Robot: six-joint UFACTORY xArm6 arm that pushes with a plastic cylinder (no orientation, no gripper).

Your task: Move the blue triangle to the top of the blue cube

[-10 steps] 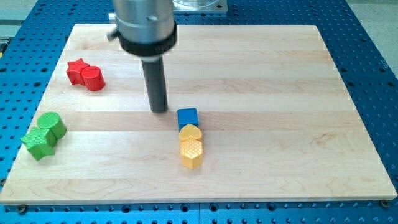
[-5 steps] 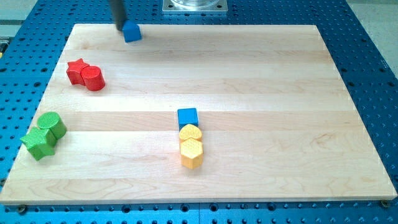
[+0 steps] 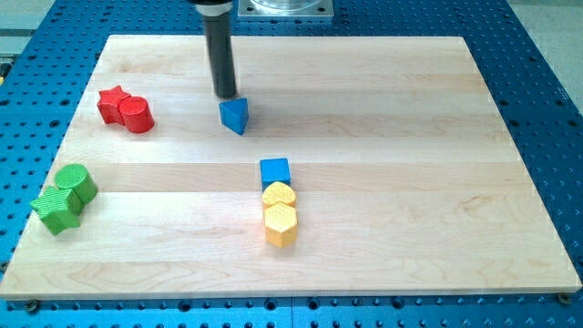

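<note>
The blue triangle [image 3: 234, 115] lies on the wooden board, up and to the left of the blue cube [image 3: 275, 172], with a clear gap between them. My tip [image 3: 225, 95] stands just above the triangle at its upper left edge, touching or nearly touching it. The blue cube sits near the board's middle, directly above two yellow blocks.
A yellow heart [image 3: 279, 194] and a yellow hexagon [image 3: 281, 223] sit in a column below the blue cube. A red star [image 3: 111, 101] and a red cylinder [image 3: 136, 114] sit at the upper left. A green cylinder [image 3: 76, 183] and a green star [image 3: 55, 209] sit at the left edge.
The blue triangle has moved from the board's top left edge down and right toward the blue cube. My tip has moved with it, staying just above it.
</note>
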